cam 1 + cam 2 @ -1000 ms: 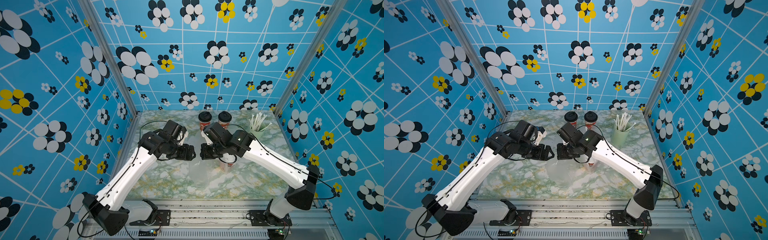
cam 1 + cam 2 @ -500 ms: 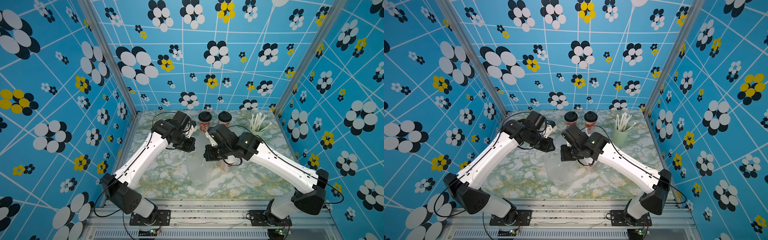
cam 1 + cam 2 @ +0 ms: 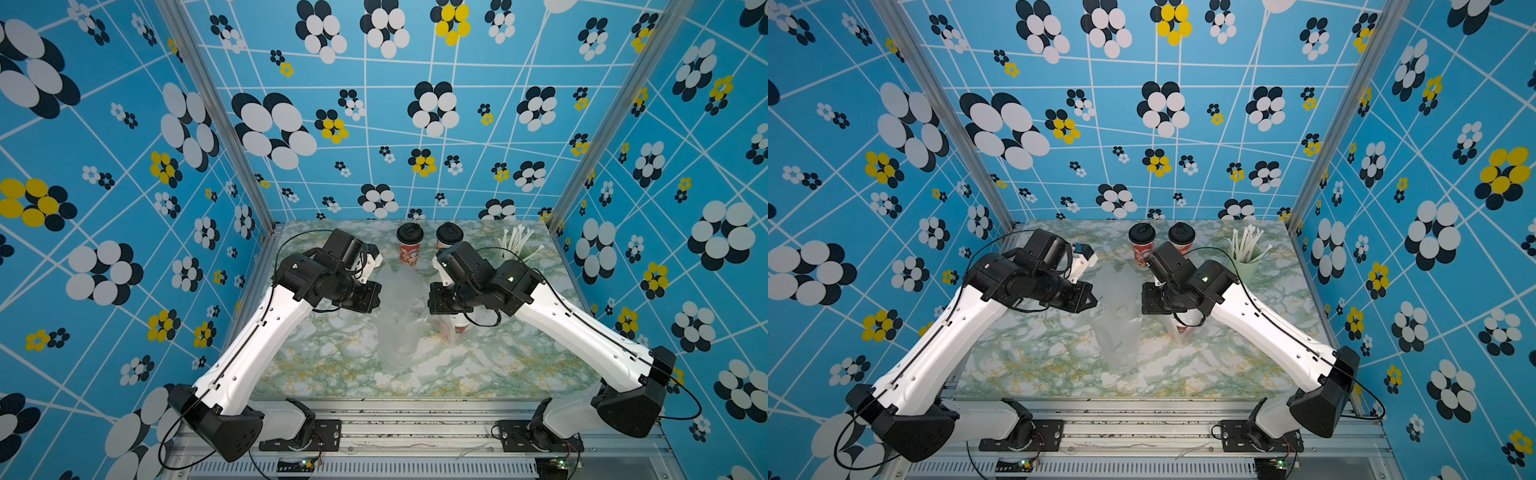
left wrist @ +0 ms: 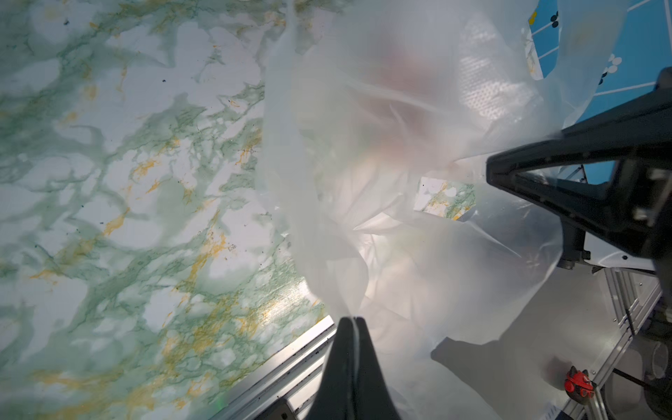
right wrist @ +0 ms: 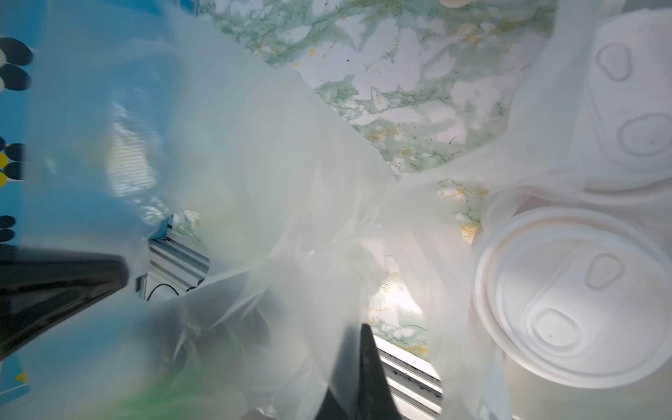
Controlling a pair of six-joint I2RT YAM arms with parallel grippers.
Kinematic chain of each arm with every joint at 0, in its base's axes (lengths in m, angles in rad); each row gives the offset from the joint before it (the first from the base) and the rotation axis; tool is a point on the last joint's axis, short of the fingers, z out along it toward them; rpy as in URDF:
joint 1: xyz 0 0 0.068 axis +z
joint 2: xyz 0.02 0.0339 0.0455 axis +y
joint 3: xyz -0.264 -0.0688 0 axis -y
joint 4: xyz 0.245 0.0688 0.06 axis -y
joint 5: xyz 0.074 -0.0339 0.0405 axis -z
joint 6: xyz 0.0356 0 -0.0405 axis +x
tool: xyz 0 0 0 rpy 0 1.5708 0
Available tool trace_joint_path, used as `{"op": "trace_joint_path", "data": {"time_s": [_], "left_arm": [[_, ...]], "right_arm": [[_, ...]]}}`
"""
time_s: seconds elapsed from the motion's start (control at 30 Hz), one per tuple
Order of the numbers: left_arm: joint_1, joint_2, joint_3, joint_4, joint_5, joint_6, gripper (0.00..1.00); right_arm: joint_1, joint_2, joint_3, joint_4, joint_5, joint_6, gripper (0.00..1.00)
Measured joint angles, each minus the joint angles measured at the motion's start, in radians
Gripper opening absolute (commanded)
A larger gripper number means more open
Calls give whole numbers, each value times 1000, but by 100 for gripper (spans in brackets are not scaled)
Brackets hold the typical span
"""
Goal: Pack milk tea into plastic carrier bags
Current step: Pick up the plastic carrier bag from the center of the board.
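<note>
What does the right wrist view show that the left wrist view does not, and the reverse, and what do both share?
Only the right wrist view: two white lids under plastic film. Only the left wrist view: a small red part by the rail. Both: the carrier bag between the left gripper and right gripper, each shut on it, over the marbled table.

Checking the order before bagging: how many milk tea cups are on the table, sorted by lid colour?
black-lid cups: 2
white-lid cups: 2
Total: 4
</note>
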Motion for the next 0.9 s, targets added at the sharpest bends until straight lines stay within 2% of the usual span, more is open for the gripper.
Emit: {"op": "trace_joint_path", "data": {"time_s": [0.23, 0.33, 0.37, 0.43, 0.5, 0.57, 0.63, 0.73, 0.9], "left_arm": [[5, -34, -164, 89, -3, -69, 0], [13, -34, -191, 109, -3, -85, 2], [16, -35, -192, 118, -4, -87, 3], [24, -42, -192, 134, -4, -87, 5], [34, -48, -192, 142, -3, -86, 13], [41, -50, -191, 145, -2, -88, 23], [45, -50, -191, 153, 5, -87, 26], [45, -50, -191, 159, 13, -85, 27], [45, -56, -188, 157, 24, -86, 25]], "right_arm": [[0, 8, -35, 8, -30, -7, 0], [0, 10, -35, 28, -56, -6, 0], [0, 10, -34, 36, -64, -6, 3], [0, 10, -29, 41, -74, -6, 20], [0, 11, -11, 30, -75, -14, 33], [0, 17, 36, 10, -67, -18, 37], [-4, 18, 87, -6, -50, -29, 39], [-30, 17, 154, -21, -25, -61, 42], [-133, 19, 209, -25, 0, -136, 48]]}}
